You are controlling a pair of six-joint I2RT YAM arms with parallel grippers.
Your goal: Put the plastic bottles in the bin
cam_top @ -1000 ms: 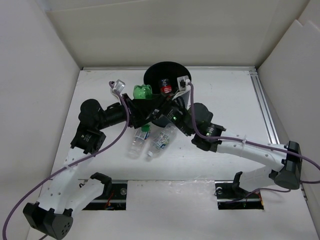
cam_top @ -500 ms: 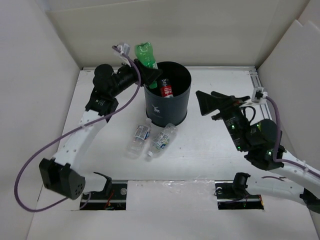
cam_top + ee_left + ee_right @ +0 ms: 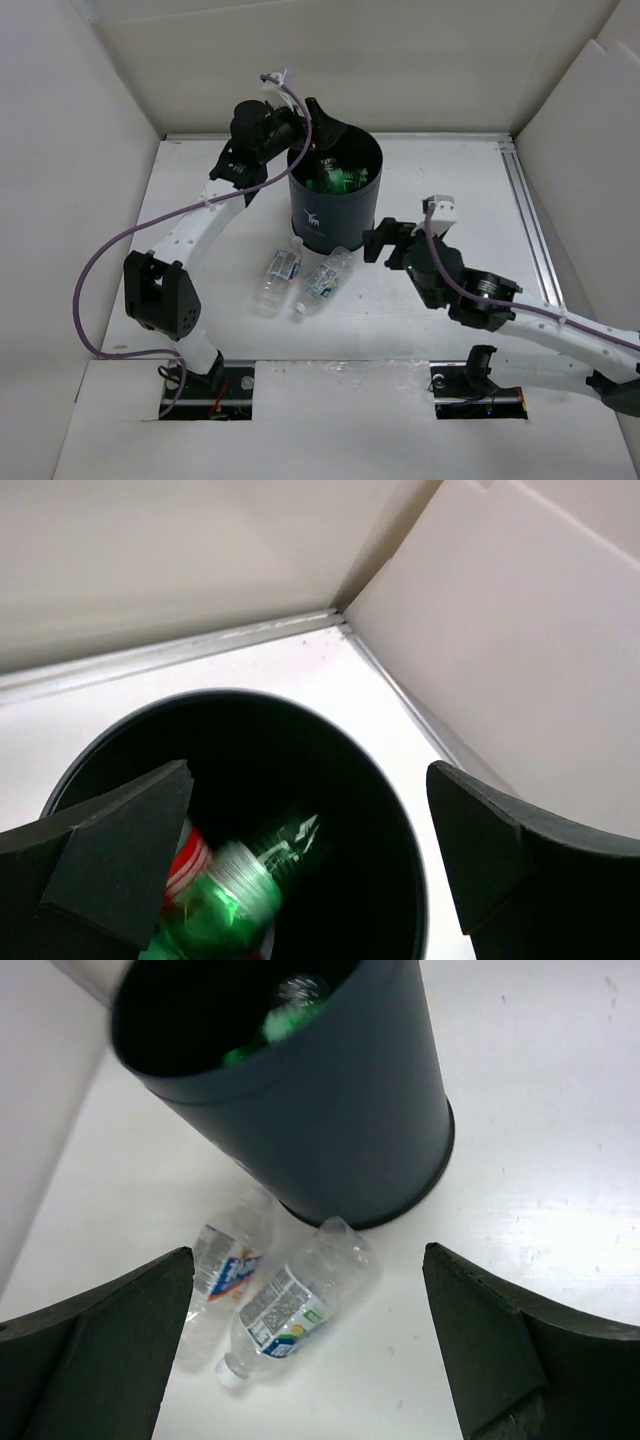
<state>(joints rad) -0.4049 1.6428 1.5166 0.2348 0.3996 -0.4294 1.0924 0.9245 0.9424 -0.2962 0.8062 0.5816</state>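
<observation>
Two clear bottles [image 3: 278, 277] [image 3: 325, 280]; one bin [image 3: 330, 215] (green bottle [image 3: 340, 181] inside)

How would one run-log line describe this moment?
left hand open over bin | green bottle inside | left clear bottle, right clear bottle on table | right hand open

White table [image 3: 450, 190], white walls [image 3: 330, 70]

white links [image 3: 190, 235], black joints [image 3: 155, 300], purple cables [image 3: 85, 318], black wedge-shaped claw fingers [image 3: 110, 850].
</observation>
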